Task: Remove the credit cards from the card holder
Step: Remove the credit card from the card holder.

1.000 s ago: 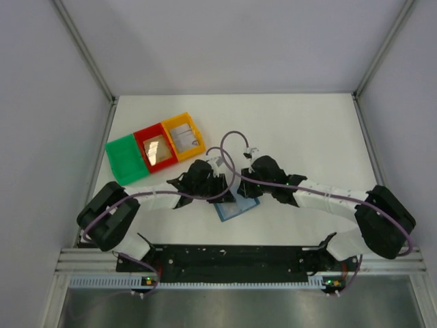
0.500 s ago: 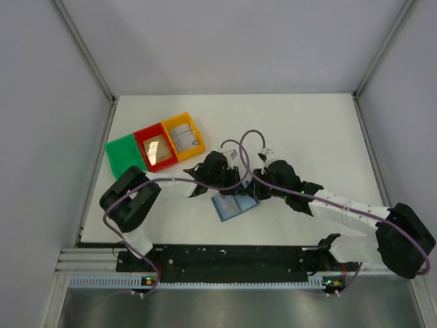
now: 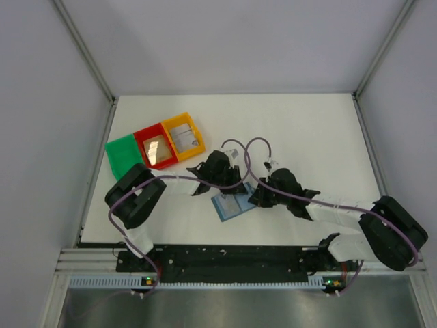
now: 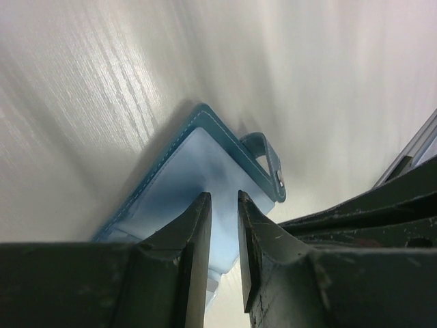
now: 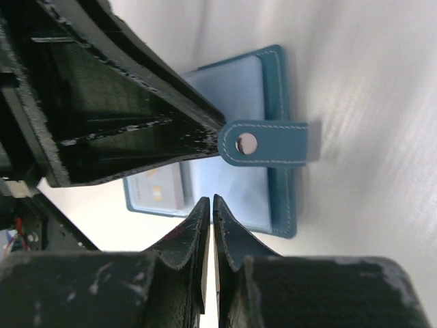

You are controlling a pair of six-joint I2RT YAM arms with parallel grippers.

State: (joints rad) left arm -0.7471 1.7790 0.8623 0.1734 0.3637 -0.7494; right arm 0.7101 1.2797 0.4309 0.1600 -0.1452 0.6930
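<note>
The blue card holder point(image 3: 229, 207) lies open on the white table between both grippers. In the left wrist view my left gripper point(image 4: 222, 198) hovers over its pale inner pocket point(image 4: 184, 164), jaws a narrow gap apart with nothing between them. My right gripper point(image 5: 208, 200) is shut, its tips at the near edge of the holder's pocket point(image 5: 232, 89); whether a card is pinched I cannot tell. A credit card point(image 5: 158, 189) with a chip shows in the other pocket. The snap strap point(image 5: 263, 143) sticks out beside the left gripper's body.
Green point(image 3: 126, 158), red point(image 3: 156, 148) and yellow point(image 3: 184, 137) trays stand in a row at the back left; the red and yellow ones each hold a card. Both arms crowd together over the holder, with purple cables looping above them.
The right gripper's jaws have come together and its arm has shifted right and toward the front, to the holder's right edge. The left arm shifted right over the holder, its jaws narrowing a little.
</note>
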